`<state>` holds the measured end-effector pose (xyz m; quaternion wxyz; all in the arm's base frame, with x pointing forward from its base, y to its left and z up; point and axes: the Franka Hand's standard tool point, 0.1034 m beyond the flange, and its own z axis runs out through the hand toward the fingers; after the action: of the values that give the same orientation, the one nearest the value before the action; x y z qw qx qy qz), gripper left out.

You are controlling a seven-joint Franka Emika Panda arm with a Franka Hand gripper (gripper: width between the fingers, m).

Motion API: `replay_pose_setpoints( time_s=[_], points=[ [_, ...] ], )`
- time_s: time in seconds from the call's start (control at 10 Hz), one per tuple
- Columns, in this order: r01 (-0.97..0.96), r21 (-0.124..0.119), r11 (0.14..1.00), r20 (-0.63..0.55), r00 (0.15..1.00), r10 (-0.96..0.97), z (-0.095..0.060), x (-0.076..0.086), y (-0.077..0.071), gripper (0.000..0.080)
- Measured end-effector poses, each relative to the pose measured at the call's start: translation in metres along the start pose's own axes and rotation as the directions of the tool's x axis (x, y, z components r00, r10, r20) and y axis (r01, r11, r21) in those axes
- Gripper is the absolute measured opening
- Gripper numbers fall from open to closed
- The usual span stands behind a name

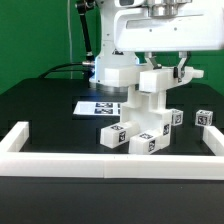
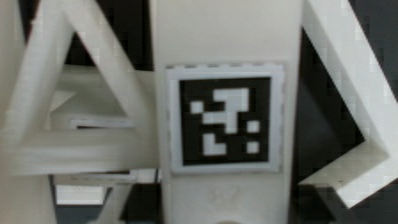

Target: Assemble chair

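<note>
The chair (image 1: pixel 143 112) stands partly joined at the table's middle, a stack of matte white blocky parts with black-and-white tags. My gripper (image 1: pixel 163 72) is straight above it, its fingers down on either side of the top level bar. In the wrist view a white bar of the chair (image 2: pixel 222 60) with a large tag (image 2: pixel 224 122) fills the middle. My gripper (image 2: pixel 222 202) has its dark fingers (image 2: pixel 146 198) tight against both sides of that bar. Slanted white chair parts (image 2: pixel 71 110) lie on its left, a corner of the white border rails on its right.
The marker board (image 1: pixel 97 105) lies flat behind the chair on the exterior view's left. Loose tagged white blocks (image 1: pixel 205 118) sit on the exterior view's right. White border rails (image 1: pixel 110 165) run along the front and both sides. The robot's base (image 1: pixel 115 70) stands behind.
</note>
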<state>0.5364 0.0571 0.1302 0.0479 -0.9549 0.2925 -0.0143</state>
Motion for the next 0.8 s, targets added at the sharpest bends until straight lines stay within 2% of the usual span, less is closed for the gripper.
replay_pose_setpoints(
  time_s=[0.8],
  points=[
    [0.026,0.001,1.000,-0.001,1.000,-0.026,-0.0003,0.0002,-0.0003,0.0291]
  ],
)
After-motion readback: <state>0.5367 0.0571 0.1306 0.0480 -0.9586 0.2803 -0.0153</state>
